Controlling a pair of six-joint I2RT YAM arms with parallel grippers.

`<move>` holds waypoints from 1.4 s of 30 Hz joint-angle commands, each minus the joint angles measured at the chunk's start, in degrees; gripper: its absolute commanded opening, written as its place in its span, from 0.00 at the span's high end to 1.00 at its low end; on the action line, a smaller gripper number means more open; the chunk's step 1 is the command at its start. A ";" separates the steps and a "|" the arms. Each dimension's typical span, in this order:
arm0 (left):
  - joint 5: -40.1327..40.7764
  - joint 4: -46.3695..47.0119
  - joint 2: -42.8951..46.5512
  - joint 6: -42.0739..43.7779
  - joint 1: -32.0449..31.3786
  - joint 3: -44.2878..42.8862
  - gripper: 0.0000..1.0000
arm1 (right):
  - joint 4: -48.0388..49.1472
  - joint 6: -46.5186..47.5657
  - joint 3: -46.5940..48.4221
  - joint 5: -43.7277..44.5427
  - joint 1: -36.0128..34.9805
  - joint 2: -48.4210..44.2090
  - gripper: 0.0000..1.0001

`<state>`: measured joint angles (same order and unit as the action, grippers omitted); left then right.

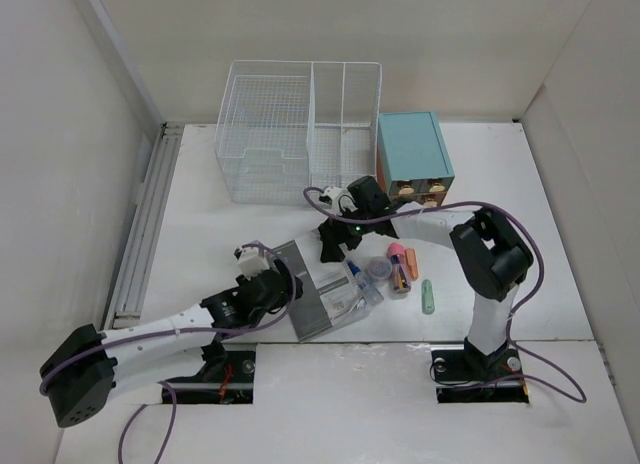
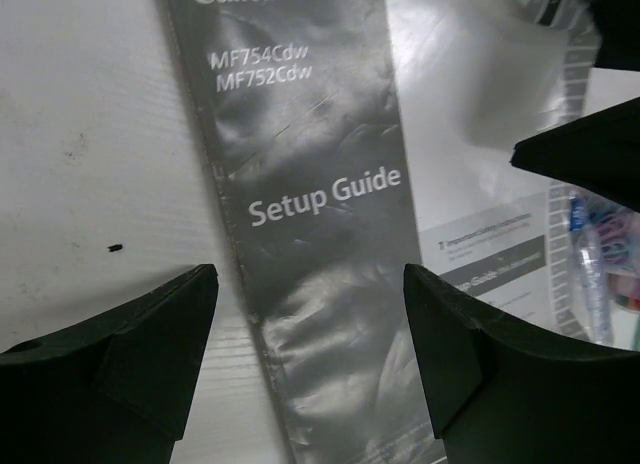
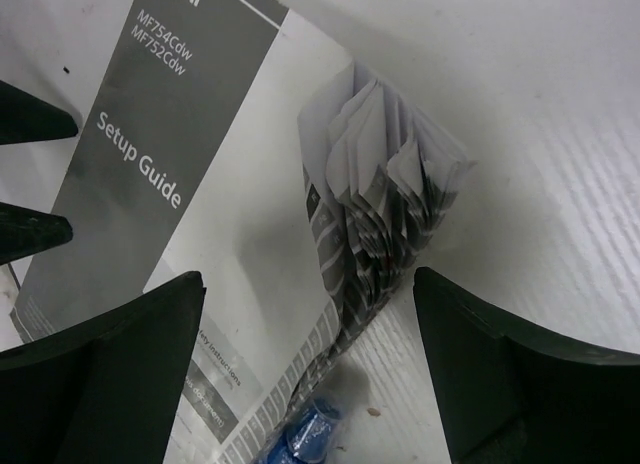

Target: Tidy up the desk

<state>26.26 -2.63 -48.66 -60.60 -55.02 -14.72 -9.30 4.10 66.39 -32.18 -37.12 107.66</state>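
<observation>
Left pincer (image 2: 308, 284) hovers above desk (image 2: 90, 134)

desk (image 1: 200, 209): matt white, smooth | guide (image 2: 320, 244): glossy creased paper | basket (image 1: 265, 134): white wire mesh

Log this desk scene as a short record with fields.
surface: white desk
back of desk: white wire-mesh basket, teal drawer box to its right
centre: Canon Setup Guide in clear plastic, lying flat
right of guide: green marker
left gripper: open, over the guide's grey band
right gripper: open, over the guide's fanned pages
</observation>
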 commanded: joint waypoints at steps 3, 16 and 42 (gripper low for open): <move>-1.04 -0.62 -4.32 -0.57 -0.26 -2.07 0.29 | 3.06 -1.63 1.72 -4.02 -0.93 1.85 0.18; -4.99 3.60 -10.22 -0.05 -0.26 -1.54 0.27 | 3.06 -1.64 1.72 -17.37 -0.41 1.16 1.00; -13.42 28.80 20.27 13.30 -0.26 13.05 1.00 | 3.06 1.26 1.64 -50.78 4.43 -6.31 0.94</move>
<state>18.15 14.90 -30.13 -53.69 -55.00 -3.77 -8.51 4.10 67.00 -72.95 -31.86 103.68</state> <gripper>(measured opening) 0.061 0.157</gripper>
